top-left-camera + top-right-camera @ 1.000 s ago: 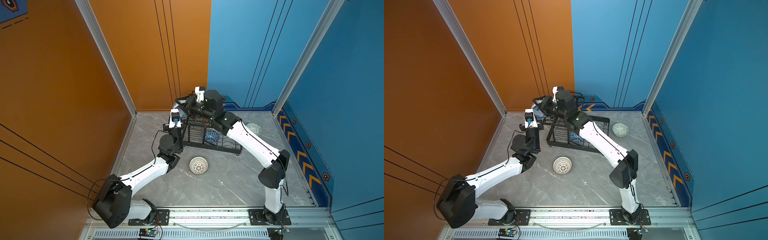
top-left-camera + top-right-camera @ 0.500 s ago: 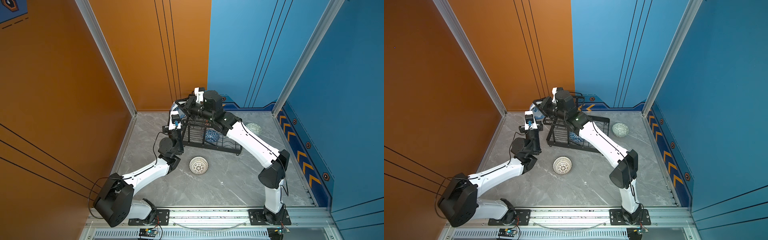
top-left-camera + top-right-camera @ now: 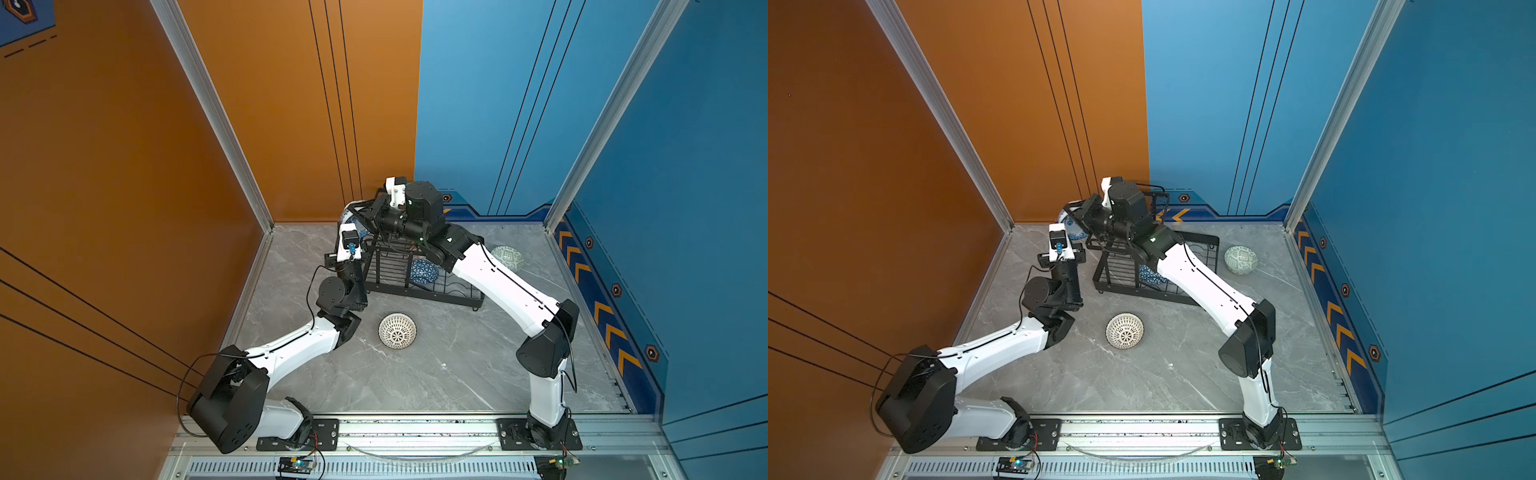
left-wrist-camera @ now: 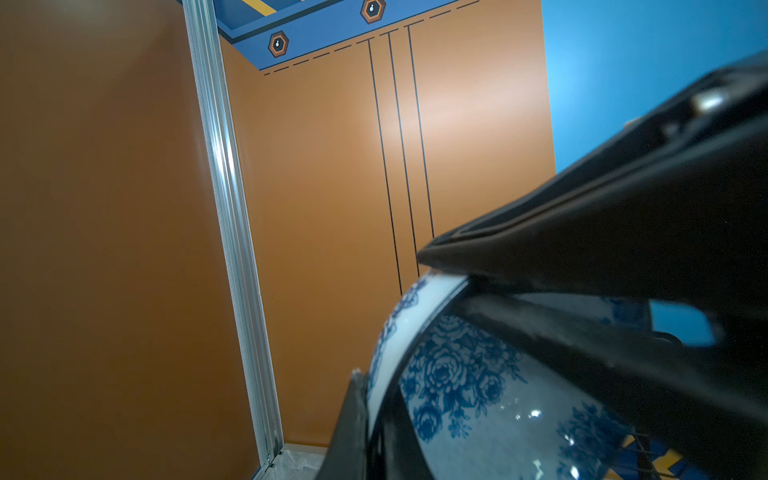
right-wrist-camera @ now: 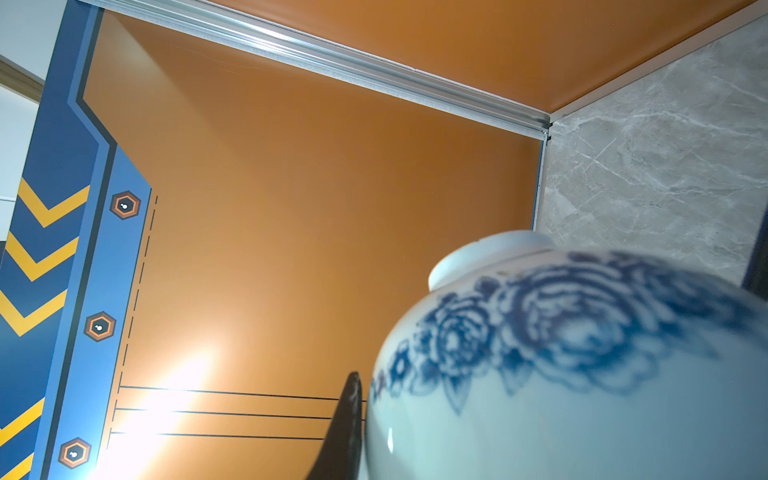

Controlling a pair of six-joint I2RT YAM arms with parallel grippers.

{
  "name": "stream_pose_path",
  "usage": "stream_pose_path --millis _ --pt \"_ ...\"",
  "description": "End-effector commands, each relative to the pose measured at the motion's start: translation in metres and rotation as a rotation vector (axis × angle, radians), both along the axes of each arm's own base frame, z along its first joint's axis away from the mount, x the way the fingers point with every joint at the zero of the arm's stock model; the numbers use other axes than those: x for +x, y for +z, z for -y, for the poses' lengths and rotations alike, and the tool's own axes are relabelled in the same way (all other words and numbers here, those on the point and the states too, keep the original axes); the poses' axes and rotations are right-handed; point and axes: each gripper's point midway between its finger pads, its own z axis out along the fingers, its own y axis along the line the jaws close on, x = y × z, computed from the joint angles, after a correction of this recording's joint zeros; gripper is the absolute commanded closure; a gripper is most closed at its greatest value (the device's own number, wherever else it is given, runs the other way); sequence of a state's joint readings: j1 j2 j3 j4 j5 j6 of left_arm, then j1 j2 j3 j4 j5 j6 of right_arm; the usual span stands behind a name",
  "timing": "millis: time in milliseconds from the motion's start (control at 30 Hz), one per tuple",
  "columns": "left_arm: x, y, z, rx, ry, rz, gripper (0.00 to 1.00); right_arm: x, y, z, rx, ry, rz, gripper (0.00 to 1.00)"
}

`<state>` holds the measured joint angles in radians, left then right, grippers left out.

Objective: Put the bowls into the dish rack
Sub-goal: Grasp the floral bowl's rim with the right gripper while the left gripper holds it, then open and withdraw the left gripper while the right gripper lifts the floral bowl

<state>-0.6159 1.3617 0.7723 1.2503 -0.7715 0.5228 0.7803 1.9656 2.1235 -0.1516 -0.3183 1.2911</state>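
Two of my grippers meet on one bowl, held up off the counter (image 3: 415, 386) near its far edge. Starting at the left, my left gripper (image 4: 371, 409) is clamped on the rim of the blue-white floral bowl (image 4: 457, 374). In the left wrist view one of its fingers (image 4: 353, 419) lies against the outer wall and its partner sits just inside, with the white rim pinched between them. In both top views the bowl (image 3: 348, 218) hangs just beyond the left end of the dish rack (image 3: 467, 297), about level with its upper basket.

My right gripper (image 3: 1079, 214) reaches over the rack's top tier to the same bowl. In the left wrist view its dark fingers (image 4: 582, 232) straddle the rim further along from my left ones, one over the outside and one across the inside. I cannot tell whether they press the wall or only bracket it. In the right wrist view the bowl's outer wall (image 5: 561, 353) looms close and blurred, and one finger (image 5: 349, 419) touches its edge.

Further right, the white bowl with dark dots (image 3: 397, 331) sits on the counter in front of the rack, apart from it. The blue triangle-patterned bowl (image 3: 424, 271) stands in the rack's lower slots. The pale green patterned bowl (image 3: 508, 257) rests on the counter beside the rack's right end, toward the far right corner.
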Motion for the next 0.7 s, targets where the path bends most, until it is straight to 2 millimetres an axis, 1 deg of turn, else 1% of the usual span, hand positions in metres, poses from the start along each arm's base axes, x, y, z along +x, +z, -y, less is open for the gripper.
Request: stream_pose_path --millis 0,33,67,100,200,233,267,300,333,367,500,567,600,667 --pt "-0.017 0.017 -0.009 -0.038 0.006 0.067 1.00 0.025 0.032 0.034 0.012 -0.128 0.120 1.00" --pt "-0.017 0.018 -0.009 -0.041 0.005 0.069 0.99 0.025 0.032 0.034 0.013 -0.130 0.121 1.00" --pt "-0.017 0.018 -0.009 -0.043 0.005 0.068 0.95 0.025 0.033 0.034 0.010 -0.130 0.126 1.00" --pt "-0.017 0.018 -0.010 -0.047 0.007 0.068 0.93 0.026 0.033 0.035 0.004 -0.135 0.129 1.00" --pt "-0.017 0.017 -0.012 -0.057 0.012 0.067 0.93 0.027 0.035 0.038 -0.007 -0.144 0.141 1.00" --pt "-0.017 0.016 -0.013 -0.062 0.013 0.067 0.91 0.027 0.036 0.039 -0.008 -0.144 0.144 1.00" --pt "-0.017 0.015 -0.014 -0.067 0.014 0.065 0.86 0.028 0.036 0.040 -0.010 -0.146 0.145 1.00" --pt "-0.018 0.014 -0.015 -0.073 0.015 0.066 0.81 0.028 0.038 0.040 -0.008 -0.147 0.149 1.00" --pt "-0.018 0.014 -0.016 -0.077 0.016 0.066 0.73 0.029 0.037 0.041 -0.008 -0.149 0.149 1.00" --pt "-0.018 0.014 -0.017 -0.080 0.016 0.066 0.68 0.029 0.038 0.041 -0.007 -0.148 0.151 1.00" --pt "-0.021 0.015 -0.019 -0.088 0.014 0.068 0.67 0.030 0.040 0.040 -0.004 -0.145 0.157 1.00" --pt "-0.022 0.016 -0.021 -0.094 0.016 0.069 0.60 0.031 0.043 0.040 0.002 -0.142 0.162 1.00" --pt "-0.024 0.017 -0.023 -0.102 0.018 0.073 0.54 0.031 0.045 0.039 0.003 -0.141 0.167 1.00" --pt "-0.026 0.017 -0.026 -0.113 0.022 0.070 0.47 0.032 0.047 0.040 0.001 -0.143 0.176 1.00"
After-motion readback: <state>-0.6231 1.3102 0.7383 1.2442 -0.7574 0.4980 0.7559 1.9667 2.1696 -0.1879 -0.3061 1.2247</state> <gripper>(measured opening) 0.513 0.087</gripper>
